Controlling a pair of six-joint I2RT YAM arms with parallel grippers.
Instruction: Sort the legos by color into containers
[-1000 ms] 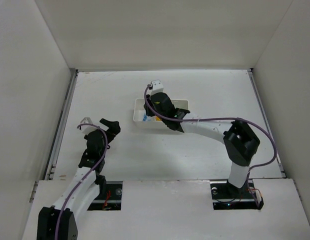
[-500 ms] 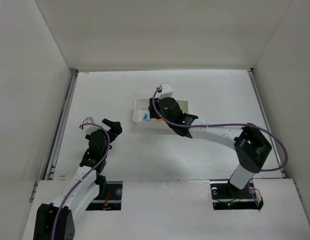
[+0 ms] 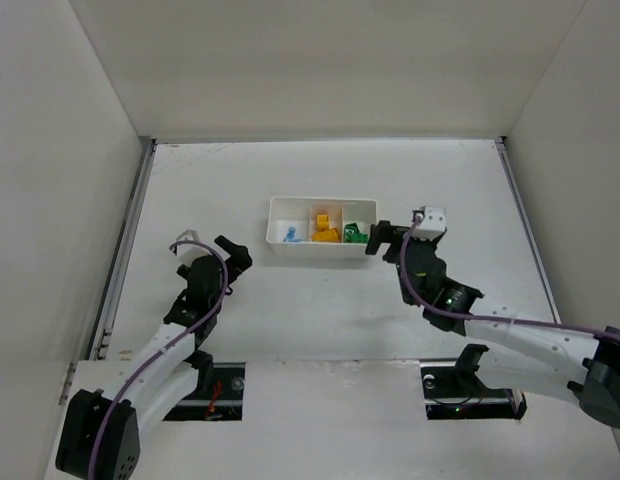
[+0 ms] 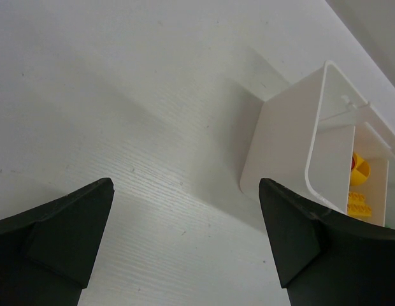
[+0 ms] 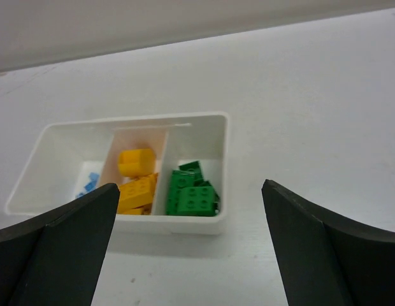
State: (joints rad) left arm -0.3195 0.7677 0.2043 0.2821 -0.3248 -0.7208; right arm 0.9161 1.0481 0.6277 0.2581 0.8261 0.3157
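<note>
Tray: one long box (image 3: 320, 251) of glossy white plastic with rounded corners, thin walls and two thin dividers that make three square bins.
Tray position: mid-worktop, between the two arms and farther back, its long axis running left to right, near enough parallel to the far edge.
Worktop: matte white board (image 4: 140, 127) with a faint fine grain.
Left bin: a few tiny light blue bits (image 3: 289, 235), too small to make out their shape.
Middle bin: yellow bricks (image 5: 137, 191), studded on top, with one rounder yellow piece behind them.
Right bin: green bricks (image 5: 194, 197), studded blocks heaped against the front wall.
Left tool: black, wedge-shaped fingers spread wide with nothing between them (image 3: 233, 254), facing the tray's left end, well apart from it.
Right tool: also black, fingers wide apart and empty (image 3: 375, 240), just beside the tray's right end and looking past it toward the far edge.
</note>
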